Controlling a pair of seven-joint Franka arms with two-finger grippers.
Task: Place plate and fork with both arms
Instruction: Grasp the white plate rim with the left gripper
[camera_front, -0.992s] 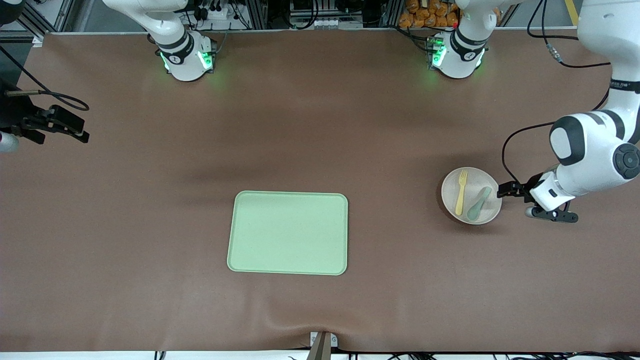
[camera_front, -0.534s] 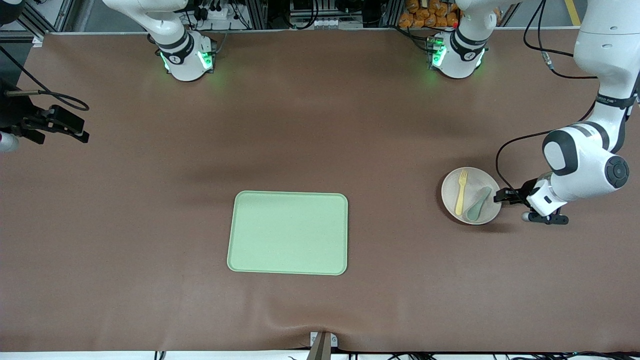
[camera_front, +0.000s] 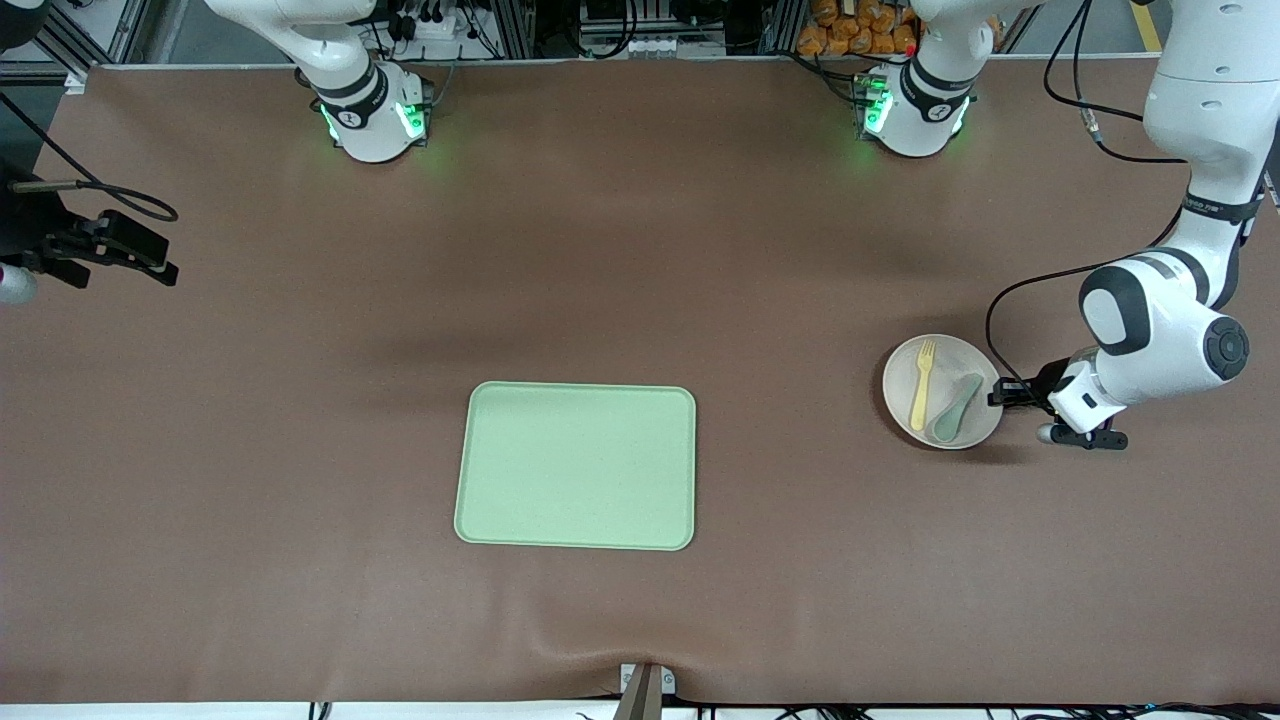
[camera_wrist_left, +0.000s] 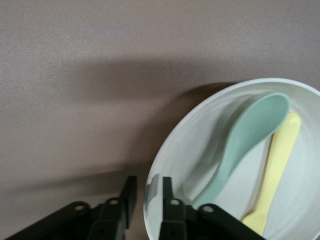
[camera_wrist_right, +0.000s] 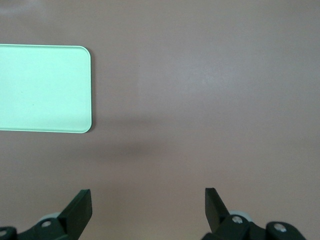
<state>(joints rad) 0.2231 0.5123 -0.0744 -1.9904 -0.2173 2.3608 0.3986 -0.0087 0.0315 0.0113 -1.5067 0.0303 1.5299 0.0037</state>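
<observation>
The off-white plate (camera_front: 962, 358) lies on the table toward the left arm's end, with the pale-yellow fork (camera_front: 922, 385) and a grey-green spoon (camera_front: 958, 408) lying on it. My left gripper (camera_front: 1003, 394) is low at the plate's edge on the left arm's side. In the left wrist view the left gripper (camera_wrist_left: 148, 182) stands narrowly open astride the plate's rim (camera_wrist_left: 187, 145), one finger outside and one inside, with a thin gap showing. The fork (camera_wrist_left: 280, 155) and spoon (camera_wrist_left: 250, 135) lie side by side. My right gripper (camera_front: 150, 262) waits open and empty (camera_wrist_right: 147, 200) at the right arm's end.
A rectangular light-green tray (camera_front: 575, 465) lies in the middle of the table, nearer to the front camera than both bases; its corner shows in the right wrist view (camera_wrist_right: 45, 87). Black cables (camera_front: 1010, 290) hang beside the left arm.
The left arm has drawn in toward the plate and its gripper has slid a little closer onto the rim. The plate, fork and spoon have not moved. The right arm has not moved.
</observation>
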